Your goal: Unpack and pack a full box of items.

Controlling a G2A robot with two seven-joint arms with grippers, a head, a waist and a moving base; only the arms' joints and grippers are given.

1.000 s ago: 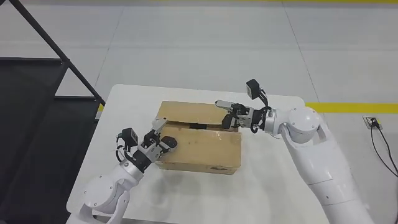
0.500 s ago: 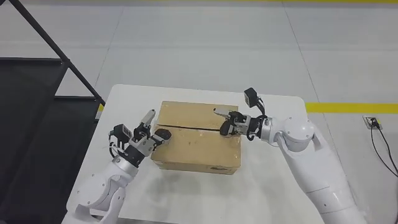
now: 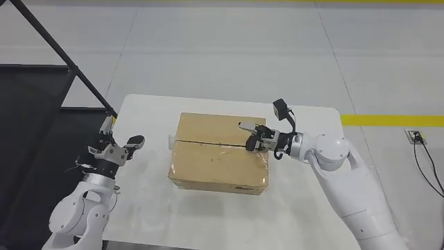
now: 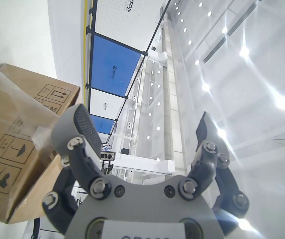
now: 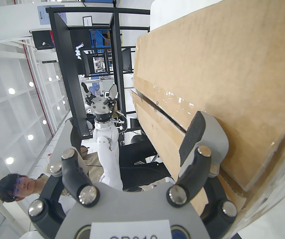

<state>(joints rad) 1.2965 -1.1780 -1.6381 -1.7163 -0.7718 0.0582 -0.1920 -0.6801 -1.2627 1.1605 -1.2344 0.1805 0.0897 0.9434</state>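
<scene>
**Retreating on one side, waiting on the other**

The left pincer (image 3: pixel 121 132) has pulled away from the left end of the box (image 3: pixel 218 156), where it worked a second ago. It now sits at the left edge of the tabletop (image 3: pixel 291 201), left of centre in the top view and well apart from the cardboard. Its fingers are spread and empty.

The box lies mid-frame with both top flaps down, and the seam (image 3: pixel 208 139) runs across its lid. The right pincer (image 3: pixel 251 136) has barely shifted in the last half second. It stays at the right end of that seam, spread and gripping nothing. In its wrist view one finger pad (image 5: pixel 192 135) sits just beside the slit, though whether it touches the cardboard cannot be told.

A pale scrap (image 3: pixel 171 139) juts out at the seam's left end. In the left wrist view a clear film hangs off that end, which may be loosened tape.

The retreat suggests the left side's part is done for now. The box looks freshly shut, as its flaps stood further apart earlier. The right pincer is the better placed to keep them down.
</scene>
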